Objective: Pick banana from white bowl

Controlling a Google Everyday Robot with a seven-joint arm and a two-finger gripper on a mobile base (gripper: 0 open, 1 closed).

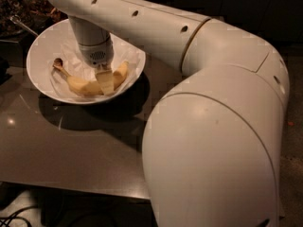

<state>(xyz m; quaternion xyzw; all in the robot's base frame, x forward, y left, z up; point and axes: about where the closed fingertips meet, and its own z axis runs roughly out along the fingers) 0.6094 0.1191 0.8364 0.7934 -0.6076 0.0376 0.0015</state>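
The white bowl (40,67) stands on the table at the upper left, lined with crumpled white paper. The yellow banana (80,85) lies in it, with its dark brown stem end at the left and its other end curving up on the right. My gripper (105,83) reaches down into the bowl from the arm above. It sits right at the banana's middle and covers part of it. The banana rests low in the bowl.
The bowl stands on a grey-brown table (71,145). My large white arm (213,126) fills the right half of the view. Dark clutter lies behind the bowl at the top left. Cables show on the floor at the bottom left.
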